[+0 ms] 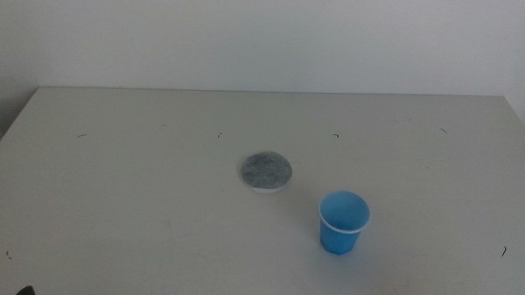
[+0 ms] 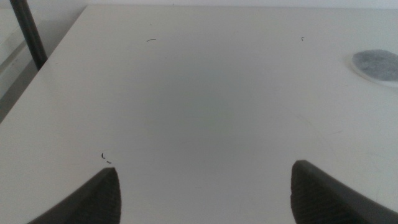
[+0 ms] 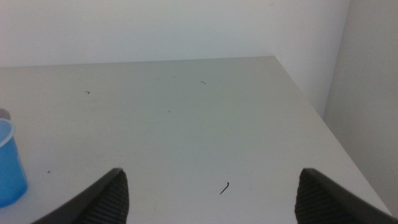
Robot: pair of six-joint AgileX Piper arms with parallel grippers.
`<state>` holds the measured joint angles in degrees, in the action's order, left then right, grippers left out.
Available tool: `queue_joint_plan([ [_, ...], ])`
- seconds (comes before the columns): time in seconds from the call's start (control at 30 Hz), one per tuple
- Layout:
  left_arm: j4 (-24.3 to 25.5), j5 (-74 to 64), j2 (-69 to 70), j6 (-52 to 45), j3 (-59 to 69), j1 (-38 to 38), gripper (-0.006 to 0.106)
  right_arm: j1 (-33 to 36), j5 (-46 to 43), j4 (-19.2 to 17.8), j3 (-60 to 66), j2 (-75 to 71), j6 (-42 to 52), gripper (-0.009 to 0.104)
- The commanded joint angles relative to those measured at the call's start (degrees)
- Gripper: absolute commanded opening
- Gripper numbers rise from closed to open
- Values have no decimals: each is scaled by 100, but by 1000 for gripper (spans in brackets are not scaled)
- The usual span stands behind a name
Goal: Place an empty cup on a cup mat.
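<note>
The bright blue cup (image 1: 343, 222) stands upright and empty on the white table, right of centre and near the front. The grey round cup mat (image 1: 266, 171) lies flat at the table's middle, apart from the cup, to its left and farther back. Both arms wait out of the middle view. My left gripper (image 2: 205, 193) is open over bare table, with the mat (image 2: 377, 64) far off at the view's edge. My right gripper (image 3: 211, 196) is open over bare table, with the cup (image 3: 9, 163) at that view's edge.
The white table (image 1: 112, 203) carries a few small dark specks. Its right edge (image 3: 317, 112) shows in the right wrist view, with a wall beyond. A dark pole (image 2: 28, 34) stands past the table's left edge.
</note>
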<state>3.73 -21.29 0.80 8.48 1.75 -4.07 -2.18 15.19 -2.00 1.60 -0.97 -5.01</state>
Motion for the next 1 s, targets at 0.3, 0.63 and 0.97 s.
queue_joint_plan([
  [0.3, 2, 378, 74, 61, -34, 6, 105, -43, -442, 39, -35, -113, 26, 85],
  [0.63, 2, 378, 74, 61, -34, 6, 105, -43, -451, -40, -778, 626, -325, 85],
  [0.97, 2, 378, 74, 61, -34, 6, 105, -38, 415, -134, -2315, 2192, -803, 85],
])
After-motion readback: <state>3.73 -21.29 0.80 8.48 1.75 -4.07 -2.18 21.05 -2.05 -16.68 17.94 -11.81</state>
